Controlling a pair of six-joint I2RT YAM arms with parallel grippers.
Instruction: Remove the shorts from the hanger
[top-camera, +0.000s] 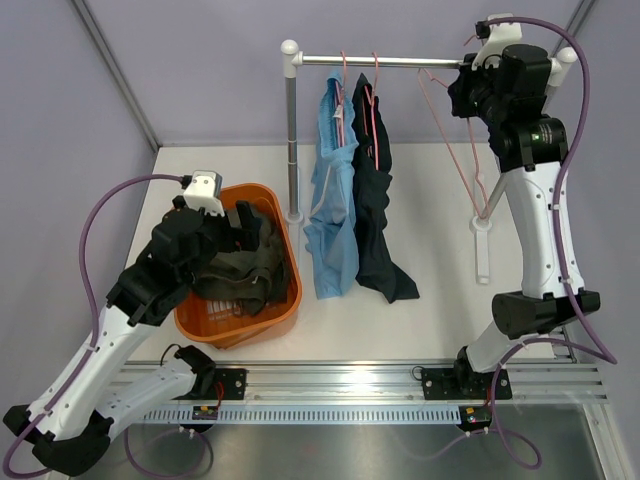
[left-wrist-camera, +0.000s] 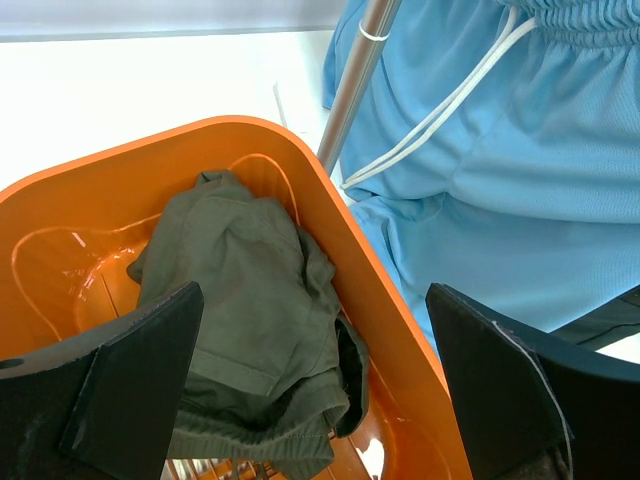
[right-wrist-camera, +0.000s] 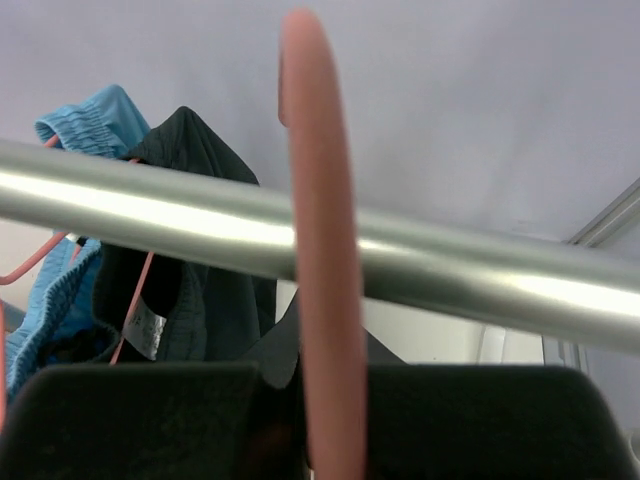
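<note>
Left jaws hung spread wide over the one orange basket (left-wrist-camera: 370, 300), gripping nothing, with the olive green shorts (left-wrist-camera: 250, 300) crumpled inside. Right jaws pinched the hook of the empty pink hanger (right-wrist-camera: 322, 300) at the steel rail (right-wrist-camera: 150, 215). Three pairs, three hangers: light blue shorts (top-camera: 330, 230) and navy shorts (top-camera: 375, 220) hung side by side over the bench (top-camera: 440, 310).

No legible text, brand, number or sign in any view. Small grey tag (right-wrist-camera: 146, 327) on dark navy cloth shorts (right-wrist-camera: 205, 290): print too blurred to read.
</note>
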